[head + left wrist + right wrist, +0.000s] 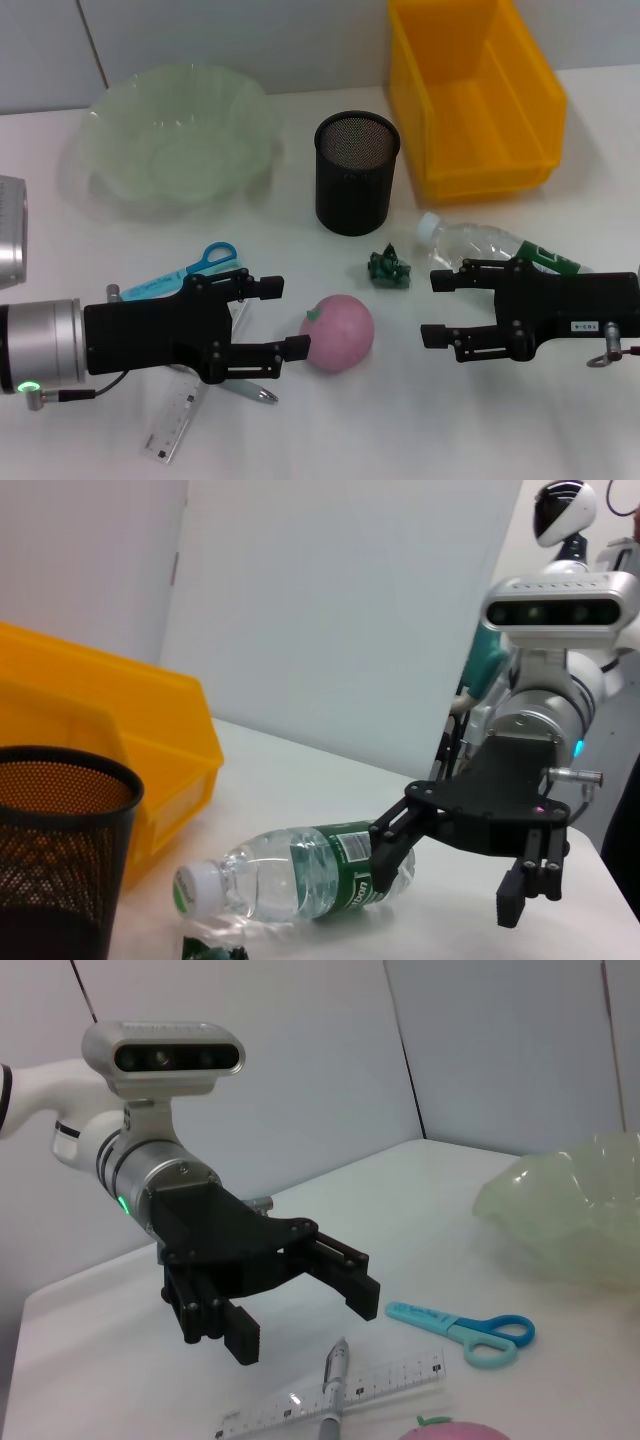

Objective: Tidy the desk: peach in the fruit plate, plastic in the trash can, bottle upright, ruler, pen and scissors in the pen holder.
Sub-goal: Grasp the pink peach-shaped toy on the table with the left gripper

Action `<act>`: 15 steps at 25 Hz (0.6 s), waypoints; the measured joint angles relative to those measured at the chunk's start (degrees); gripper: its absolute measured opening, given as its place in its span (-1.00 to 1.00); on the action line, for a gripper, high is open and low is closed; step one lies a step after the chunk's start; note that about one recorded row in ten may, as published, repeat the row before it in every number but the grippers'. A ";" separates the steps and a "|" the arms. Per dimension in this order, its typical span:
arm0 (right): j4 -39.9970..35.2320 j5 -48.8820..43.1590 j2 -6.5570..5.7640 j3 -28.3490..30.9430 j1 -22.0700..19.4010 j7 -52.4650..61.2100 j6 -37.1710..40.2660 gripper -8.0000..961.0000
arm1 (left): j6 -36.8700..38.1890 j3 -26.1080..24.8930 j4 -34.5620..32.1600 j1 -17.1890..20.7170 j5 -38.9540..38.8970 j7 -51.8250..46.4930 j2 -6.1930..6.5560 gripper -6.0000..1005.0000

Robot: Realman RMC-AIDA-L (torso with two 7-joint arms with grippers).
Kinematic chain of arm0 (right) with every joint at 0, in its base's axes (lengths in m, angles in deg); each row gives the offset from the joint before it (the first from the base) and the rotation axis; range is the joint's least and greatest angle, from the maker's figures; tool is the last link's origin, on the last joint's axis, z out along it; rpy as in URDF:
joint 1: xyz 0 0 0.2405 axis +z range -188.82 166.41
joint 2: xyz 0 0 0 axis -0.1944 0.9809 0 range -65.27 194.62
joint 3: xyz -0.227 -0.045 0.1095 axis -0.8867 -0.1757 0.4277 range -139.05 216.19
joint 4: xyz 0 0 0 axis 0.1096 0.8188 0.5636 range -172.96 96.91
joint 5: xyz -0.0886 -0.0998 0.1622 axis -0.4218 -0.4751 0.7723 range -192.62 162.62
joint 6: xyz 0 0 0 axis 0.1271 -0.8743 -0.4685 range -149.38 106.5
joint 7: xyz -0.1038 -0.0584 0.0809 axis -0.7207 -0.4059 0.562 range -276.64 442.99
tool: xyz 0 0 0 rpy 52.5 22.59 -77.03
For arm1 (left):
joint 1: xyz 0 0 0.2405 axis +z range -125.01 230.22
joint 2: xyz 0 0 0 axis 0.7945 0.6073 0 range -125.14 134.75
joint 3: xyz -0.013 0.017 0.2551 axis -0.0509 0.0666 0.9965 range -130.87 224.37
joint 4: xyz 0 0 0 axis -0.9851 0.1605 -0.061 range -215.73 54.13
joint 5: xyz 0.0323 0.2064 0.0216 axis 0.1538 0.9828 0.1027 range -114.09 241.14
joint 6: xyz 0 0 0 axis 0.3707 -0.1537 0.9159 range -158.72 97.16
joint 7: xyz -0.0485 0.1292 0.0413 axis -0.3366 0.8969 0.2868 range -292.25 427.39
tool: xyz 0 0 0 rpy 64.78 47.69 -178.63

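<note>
A pink peach [338, 332] lies at the front middle of the table, and my open left gripper [285, 318] is just to its left, fingertips close to it. Under that arm lie blue scissors [190, 270], a clear ruler [175, 425] and a pen [245, 388]. A crumpled green plastic scrap [390, 268] lies between the peach and the black mesh pen holder [357, 172]. A clear bottle [495, 245] with a green label lies on its side. My open, empty right gripper [436, 308] hovers just in front of the bottle. It also shows in the left wrist view [445, 890].
A pale green fruit plate [178, 135] stands at the back left. A yellow bin [470, 95] stands at the back right, next to the pen holder. The right wrist view shows my left gripper [305, 1318] above the ruler [340, 1400] and scissors [460, 1322].
</note>
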 joint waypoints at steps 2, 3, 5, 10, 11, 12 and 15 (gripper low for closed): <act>0.01 0.00 0.00 -0.01 -0.04 -0.06 -0.01 0.64 | -0.12 0.13 0.11 0.00 -0.03 0.01 0.00 0.67; 0.01 0.00 0.00 -0.08 -0.04 -0.07 -0.02 0.64 | -0.12 0.13 0.11 0.00 -0.03 0.01 0.00 0.67; 0.01 0.00 0.00 -0.23 -0.06 -0.08 -0.05 0.64 | -0.19 0.27 0.14 0.12 -0.05 0.27 0.09 0.67; 0.01 0.00 0.02 -0.05 -0.10 -0.21 -0.22 0.64 | -0.22 0.11 0.17 0.29 -0.08 0.34 0.26 0.67; 0.01 -0.01 0.02 -0.06 -0.13 -0.22 -0.26 0.64 | -0.23 0.13 0.17 0.31 -0.08 0.38 0.29 0.67; 0.01 -0.09 0.03 -0.10 -0.15 -0.22 -0.29 0.64 | -0.23 0.13 0.17 0.31 -0.08 0.38 0.29 0.67; 0.01 -0.86 0.11 -0.12 -0.15 -0.23 -0.47 0.64 | -0.33 0.32 0.18 0.32 -0.09 0.45 0.29 0.66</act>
